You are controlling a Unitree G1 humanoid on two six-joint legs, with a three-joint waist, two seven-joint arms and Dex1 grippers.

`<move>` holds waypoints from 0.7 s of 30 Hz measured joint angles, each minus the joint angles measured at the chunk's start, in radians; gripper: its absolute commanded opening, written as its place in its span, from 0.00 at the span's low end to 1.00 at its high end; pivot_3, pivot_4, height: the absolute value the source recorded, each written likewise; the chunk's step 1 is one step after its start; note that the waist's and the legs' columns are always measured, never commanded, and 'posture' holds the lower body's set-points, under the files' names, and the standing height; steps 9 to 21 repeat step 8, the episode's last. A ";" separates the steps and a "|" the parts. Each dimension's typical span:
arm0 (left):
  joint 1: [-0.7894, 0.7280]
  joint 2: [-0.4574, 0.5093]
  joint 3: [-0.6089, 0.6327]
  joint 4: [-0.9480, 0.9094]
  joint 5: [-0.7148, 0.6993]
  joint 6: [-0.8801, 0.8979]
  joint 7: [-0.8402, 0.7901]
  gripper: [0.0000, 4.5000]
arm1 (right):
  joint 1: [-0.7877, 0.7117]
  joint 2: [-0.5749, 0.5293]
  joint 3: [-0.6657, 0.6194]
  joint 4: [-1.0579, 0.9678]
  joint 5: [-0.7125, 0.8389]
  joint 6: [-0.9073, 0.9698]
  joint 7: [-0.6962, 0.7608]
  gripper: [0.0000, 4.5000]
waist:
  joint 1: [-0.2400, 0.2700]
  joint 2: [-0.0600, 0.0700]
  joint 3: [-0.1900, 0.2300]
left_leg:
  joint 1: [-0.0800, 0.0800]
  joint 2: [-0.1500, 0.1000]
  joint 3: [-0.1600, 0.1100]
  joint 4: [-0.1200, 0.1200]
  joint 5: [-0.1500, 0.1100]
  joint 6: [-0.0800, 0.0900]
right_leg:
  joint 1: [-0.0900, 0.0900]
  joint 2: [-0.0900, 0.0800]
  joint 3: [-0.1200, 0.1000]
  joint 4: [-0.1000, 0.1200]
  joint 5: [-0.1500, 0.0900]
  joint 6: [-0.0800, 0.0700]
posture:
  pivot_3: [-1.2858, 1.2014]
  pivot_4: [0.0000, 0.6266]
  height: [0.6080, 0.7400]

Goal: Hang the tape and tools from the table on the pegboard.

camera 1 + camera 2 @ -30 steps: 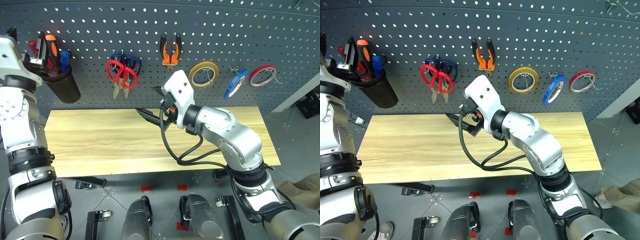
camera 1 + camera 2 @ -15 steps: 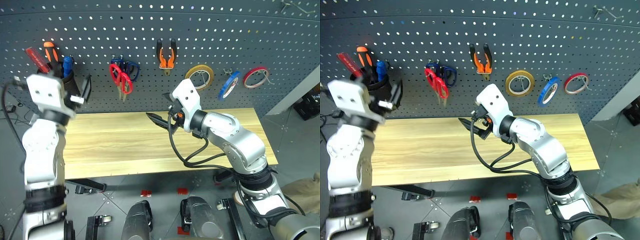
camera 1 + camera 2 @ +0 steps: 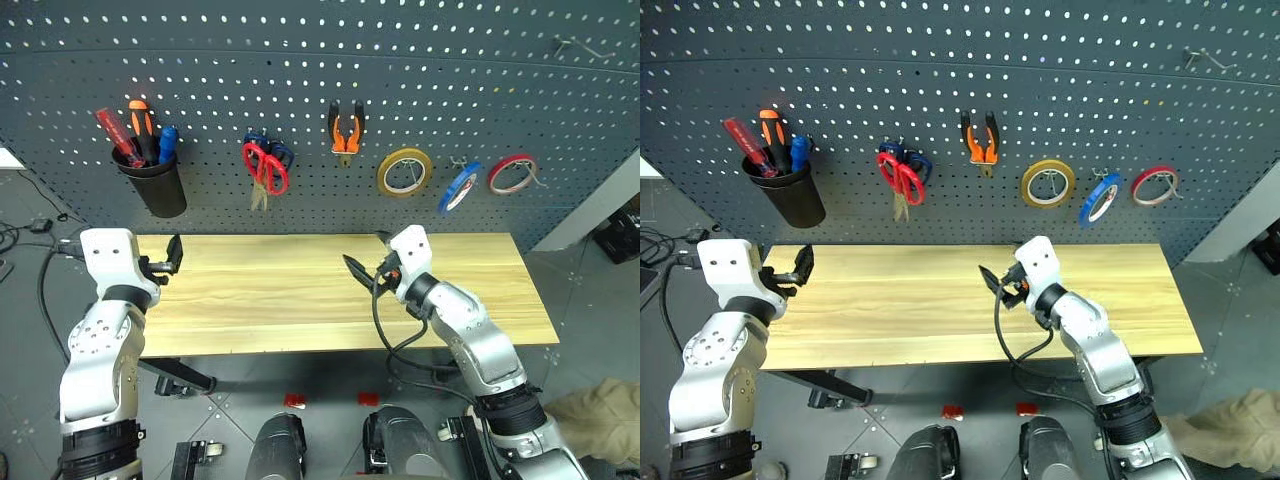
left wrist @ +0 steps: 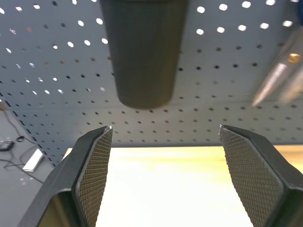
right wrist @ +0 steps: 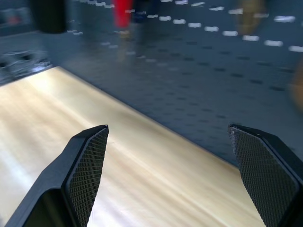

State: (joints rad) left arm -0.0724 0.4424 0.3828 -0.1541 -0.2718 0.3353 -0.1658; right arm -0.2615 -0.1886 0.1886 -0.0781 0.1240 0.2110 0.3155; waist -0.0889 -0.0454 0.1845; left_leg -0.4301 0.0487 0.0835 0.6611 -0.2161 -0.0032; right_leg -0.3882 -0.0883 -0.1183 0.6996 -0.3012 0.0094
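Head views: table (image 3: 300, 300) bare of tools; blue tape (image 3: 455, 186) hung on pegboard (image 3: 300, 90) at 2 o'clock from table centre, between yellow roll (image 3: 404, 172) and red roll (image 3: 512, 173); pliers (image 3: 346, 127) at 12 o'clock, red-handled scissors (image 3: 266, 168) at 11, red-handled screwdriver (image 3: 116, 135) upright in black cup (image 3: 160, 185) at 10. Left gripper (image 3: 174, 255) and right gripper (image 3: 366, 262) both spread wide, empty, low over table. Judged: tape light, thin, easily bent, best pinched across rim; tools stiff, steel smooth, best taken at grippy handles. Left wrist view: fingers (image 4: 92, 177) parted, nothing between, cup ahead. Right wrist view: fingers (image 5: 85, 172) parted, empty, bare wood ahead.
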 measured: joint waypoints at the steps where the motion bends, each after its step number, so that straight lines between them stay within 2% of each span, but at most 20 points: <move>1: 0.018 -0.010 0.000 0.003 0.003 -0.006 0.001 0.84 | 0.017 0.000 -0.017 0.049 -0.014 -0.044 -0.018 0.95 | 0.000 0.000 -0.010 | 0.000 0.000 0.000 0.000 0.000 0.000 | 0.000 0.000 0.000 0.000 0.000 0.000 | 0.44 0.13 1.00; 8: 0.090 -0.045 0.003 0.054 0.023 -0.046 0.008 0.84 | 0.041 -0.047 -0.095 0.374 -0.116 -0.305 -0.106 0.95 | 0.000 0.005 -0.045 | 0.004 0.000 0.000 0.000 -0.001 0.002 | 0.003 0.001 0.002 0.000 0.000 0.000 | 0.46 0.08 1.00; 21: 0.090 -0.045 0.003 0.054 0.023 -0.046 0.008 0.84 | 0.041 -0.047 -0.095 0.374 -0.116 -0.305 -0.106 0.95 | 0.000 0.005 -0.045 | 0.004 0.000 0.000 0.000 -0.001 0.002 | 0.003 0.001 0.002 0.000 0.000 0.000 | 0.46 0.08 1.00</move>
